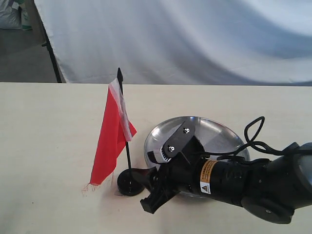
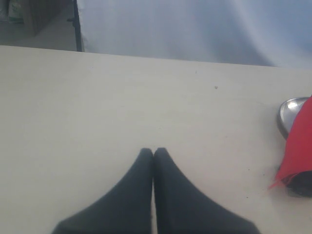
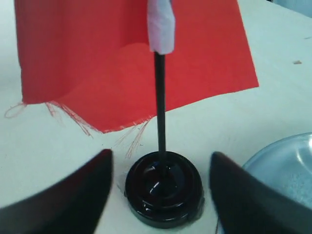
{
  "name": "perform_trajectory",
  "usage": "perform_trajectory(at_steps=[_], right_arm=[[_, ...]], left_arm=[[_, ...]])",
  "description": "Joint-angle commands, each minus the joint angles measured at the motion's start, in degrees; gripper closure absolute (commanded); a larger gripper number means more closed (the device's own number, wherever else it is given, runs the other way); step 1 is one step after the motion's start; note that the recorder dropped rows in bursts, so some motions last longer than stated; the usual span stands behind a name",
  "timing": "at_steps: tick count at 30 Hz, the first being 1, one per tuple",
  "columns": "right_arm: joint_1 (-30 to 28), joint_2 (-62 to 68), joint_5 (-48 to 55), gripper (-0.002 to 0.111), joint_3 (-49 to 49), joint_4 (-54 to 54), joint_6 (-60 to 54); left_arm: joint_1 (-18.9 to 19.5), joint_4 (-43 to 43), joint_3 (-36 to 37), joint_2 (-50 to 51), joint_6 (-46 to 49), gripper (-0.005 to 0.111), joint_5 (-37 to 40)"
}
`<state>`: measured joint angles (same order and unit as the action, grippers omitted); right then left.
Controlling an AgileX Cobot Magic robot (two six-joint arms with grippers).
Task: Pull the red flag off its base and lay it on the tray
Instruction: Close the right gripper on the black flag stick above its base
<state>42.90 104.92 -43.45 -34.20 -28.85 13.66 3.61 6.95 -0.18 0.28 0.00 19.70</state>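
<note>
The red flag (image 1: 113, 137) stands upright on its thin black stick, seated in the round black base (image 1: 128, 184) on the table. In the right wrist view the red flag (image 3: 131, 58) hangs above the base (image 3: 164, 190), which lies between the two spread fingers without touching either. My right gripper (image 1: 146, 187) is open, low beside the base, reaching in from the right. The steel tray (image 1: 220, 132) lies just right of the base, partly hidden by the right arm. My left gripper (image 2: 153, 152) is shut on nothing over bare table; the flag (image 2: 297, 146) shows at that view's edge.
A white cloth backdrop (image 1: 195, 39) hangs behind the table's far edge. A black stand leg (image 1: 51, 53) rises at the back left. A cable loop (image 1: 253, 134) arches over the tray's right rim. Light tabletop stretches left of the flag.
</note>
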Motion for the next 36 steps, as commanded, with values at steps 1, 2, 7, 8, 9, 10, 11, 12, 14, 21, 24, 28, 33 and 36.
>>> perform_trajectory(at_steps=[1, 2, 7, 8, 9, 10, 11, 12, 14, 21, 24, 28, 33, 36], right_arm=[[0.03, 0.15, 0.23, 0.030, -0.28, 2.16, 1.93], [0.03, 0.15, 0.23, 0.034, -0.28, 2.16, 1.93], [0.03, 0.15, 0.23, 0.053, -0.28, 1.67, -1.77], [0.03, 0.15, 0.23, 0.053, -0.28, 1.67, -2.15], [0.03, 0.15, 0.23, 0.052, -0.28, 1.67, -2.15], [0.03, 0.15, 0.23, 0.050, -0.28, 1.67, -2.15], [0.03, 0.15, 0.23, 0.047, -0.39, 1.67, -2.15], [0.03, 0.15, 0.23, 0.046, -0.39, 1.67, -2.15], [0.03, 0.15, 0.18, 0.045, -0.77, 1.67, -2.15], [0.03, 5.19, 0.80, 0.046, -6.81, 1.28, 0.25], [0.03, 7.92, 1.94, 0.046, -9.80, 1.28, 1.01], [0.03, 10.00, 1.80, 0.046, -11.98, 0.82, 1.76], [0.03, 10.13, 2.01, 0.046, -12.41, 0.92, 1.98], [0.03, 10.13, 2.01, 0.047, -12.41, 0.92, 2.21]], left_arm=[[-0.31, 0.09, 0.18, -0.28, 0.00, 0.107, -0.04], [-0.31, 0.09, 0.18, -0.28, 0.00, 0.107, -0.04], [-0.31, 0.09, 0.18, -0.28, 0.00, 0.107, -0.04], [-0.31, 0.09, 0.18, -0.28, 0.00, 0.107, -0.04], [-0.31, 0.09, 0.18, -0.28, 0.00, 0.107, -0.04], [-0.31, 0.09, 0.18, -0.28, 0.00, 0.107, -0.04], [-0.31, 0.09, 0.18, -0.28, 0.00, 0.107, -0.04], [-0.31, 0.09, 0.18, -0.28, 0.00, 0.107, -0.04], [-0.31, 0.09, 0.18, -0.28, 0.00, 0.107, -0.04], [-0.31, 0.09, 0.18, -0.28, 0.00, 0.107, -0.04], [-0.31, 0.09, 0.18, -0.28, 0.00, 0.107, -0.04], [-0.31, 0.09, 0.18, -0.28, 0.00, 0.107, -0.04], [-0.31, 0.09, 0.18, -0.28, 0.00, 0.107, -0.04], [-0.31, 0.09, 0.18, -0.28, 0.00, 0.107, -0.04]])
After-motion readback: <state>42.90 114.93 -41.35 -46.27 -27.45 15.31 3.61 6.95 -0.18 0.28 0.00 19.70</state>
